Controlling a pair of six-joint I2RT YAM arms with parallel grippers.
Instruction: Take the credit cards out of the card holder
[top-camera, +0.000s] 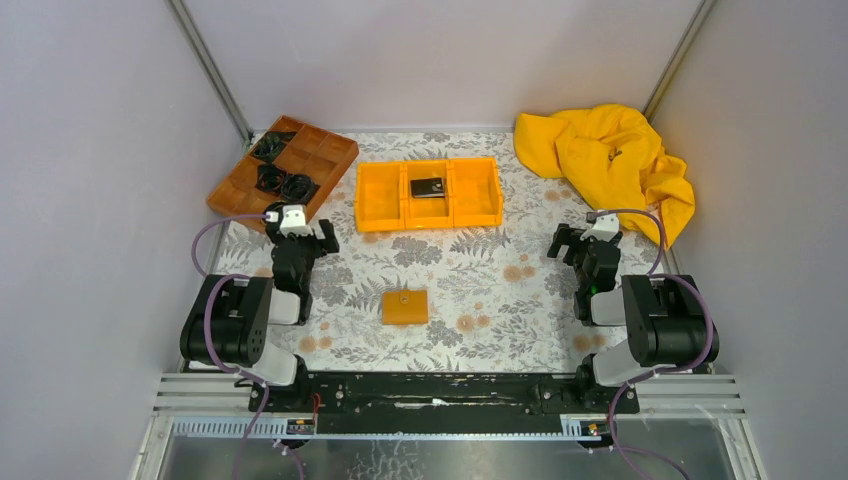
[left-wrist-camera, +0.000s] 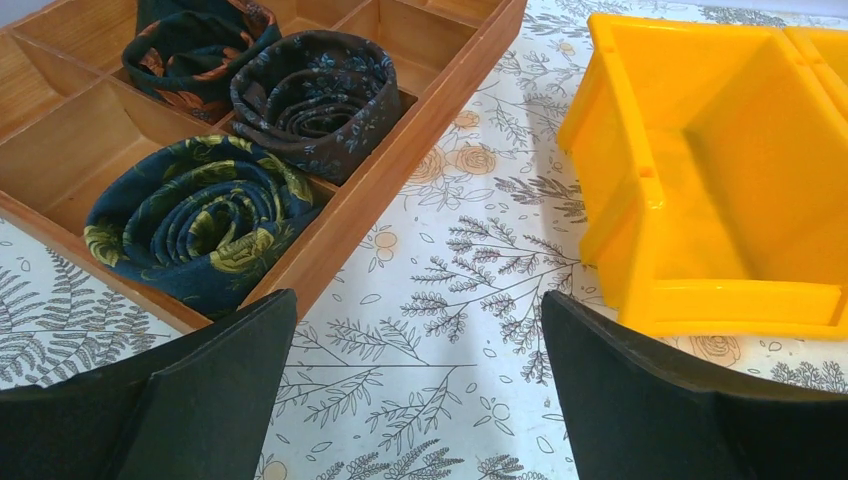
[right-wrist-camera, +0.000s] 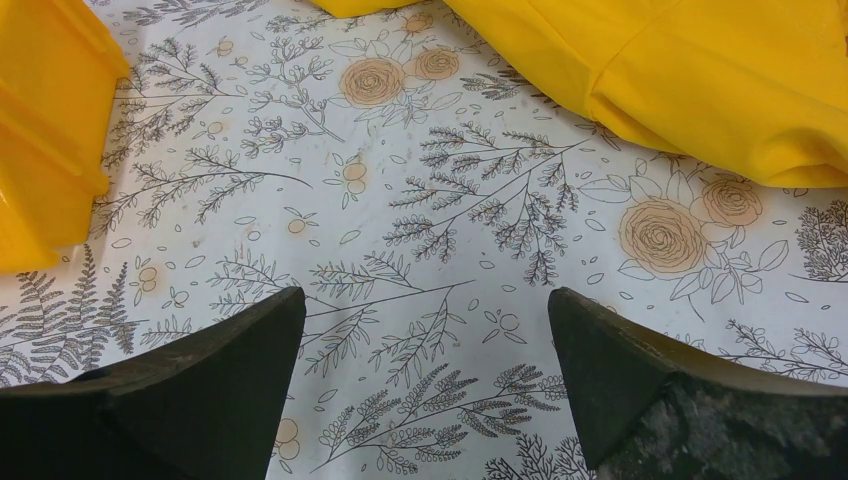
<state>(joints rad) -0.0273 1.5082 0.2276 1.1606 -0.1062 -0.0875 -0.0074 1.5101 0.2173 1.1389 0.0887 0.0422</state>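
Note:
The card holder (top-camera: 405, 306) is a small orange-tan square with a round snap. It lies closed and flat on the floral cloth, near the front, between the two arms. A black flat card (top-camera: 428, 187) lies in the middle compartment of the orange bin (top-camera: 379, 196). No pale cards show. My left gripper (top-camera: 298, 230) is open and empty, left of and beyond the holder; in its wrist view (left-wrist-camera: 420, 330) the jaws stand wide over bare cloth. My right gripper (top-camera: 588, 242) is open and empty at the right, its jaws (right-wrist-camera: 425, 320) also wide over cloth.
A brown wooden divided tray (top-camera: 330, 158) with rolled dark ties (left-wrist-camera: 205, 215) sits at the back left, close to my left gripper. The orange bin's left compartment (left-wrist-camera: 720, 200) shows in the left wrist view. A crumpled yellow cloth (top-camera: 610, 155) lies at the back right (right-wrist-camera: 700, 70).

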